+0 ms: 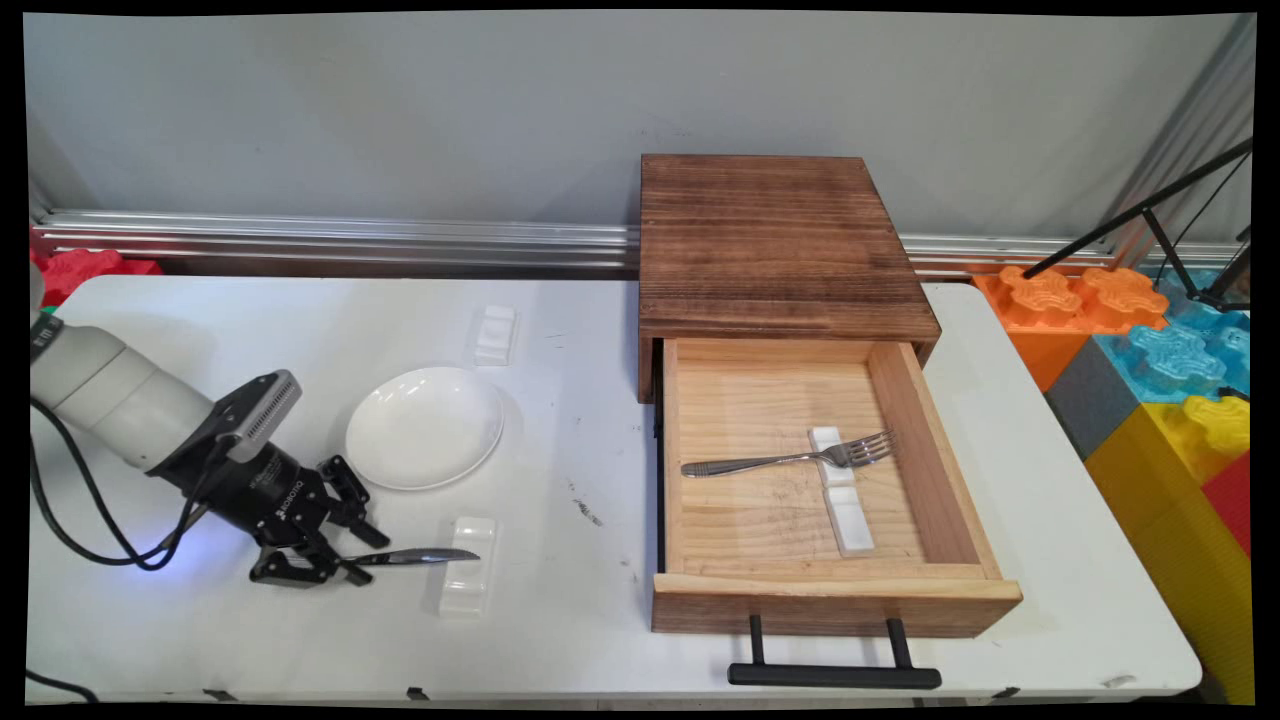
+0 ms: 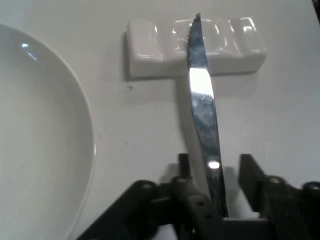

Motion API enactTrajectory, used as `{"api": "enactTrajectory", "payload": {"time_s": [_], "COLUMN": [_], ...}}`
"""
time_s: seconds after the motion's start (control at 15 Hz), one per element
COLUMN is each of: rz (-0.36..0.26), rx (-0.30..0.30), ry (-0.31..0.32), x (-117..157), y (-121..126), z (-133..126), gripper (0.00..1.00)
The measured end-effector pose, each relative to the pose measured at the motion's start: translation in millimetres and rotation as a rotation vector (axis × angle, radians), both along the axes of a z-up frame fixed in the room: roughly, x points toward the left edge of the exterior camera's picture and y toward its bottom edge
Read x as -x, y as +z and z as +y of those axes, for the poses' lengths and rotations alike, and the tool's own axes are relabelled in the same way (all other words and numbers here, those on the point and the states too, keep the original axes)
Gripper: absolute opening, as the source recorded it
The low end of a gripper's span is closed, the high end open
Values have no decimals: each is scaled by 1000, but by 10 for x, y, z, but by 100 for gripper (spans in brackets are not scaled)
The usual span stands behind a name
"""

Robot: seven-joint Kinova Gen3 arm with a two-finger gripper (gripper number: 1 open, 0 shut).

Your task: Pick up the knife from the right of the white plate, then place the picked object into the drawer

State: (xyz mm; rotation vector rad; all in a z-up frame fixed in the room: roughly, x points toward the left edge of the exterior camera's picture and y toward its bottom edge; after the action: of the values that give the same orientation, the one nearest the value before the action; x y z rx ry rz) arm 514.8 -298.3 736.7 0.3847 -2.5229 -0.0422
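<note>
Black-handled wooden drawer stands open at the bench's near right; leftward, the end effector pinches a serrated steel knife whose blade lies across a white ceramic rest, just near of a white plate.

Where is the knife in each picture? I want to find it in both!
Main view: the knife lies low on the left side of the table, handle at the gripper, blade over a white rest.
Hand view: the knife runs up the middle from the gripper, tip on the white rest.
Shared landmark: the white plate beside it.
</note>
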Motion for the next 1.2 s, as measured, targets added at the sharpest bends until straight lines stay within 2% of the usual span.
{"api": "enactTrajectory", "payload": {"time_s": [0.67,1.2], "rz": [-6,15], "rx": [-5,3], "ry": [-12,-6], "x": [12,111], "y": [35,213], "z": [-4,-67], "gripper": [0,0]}}
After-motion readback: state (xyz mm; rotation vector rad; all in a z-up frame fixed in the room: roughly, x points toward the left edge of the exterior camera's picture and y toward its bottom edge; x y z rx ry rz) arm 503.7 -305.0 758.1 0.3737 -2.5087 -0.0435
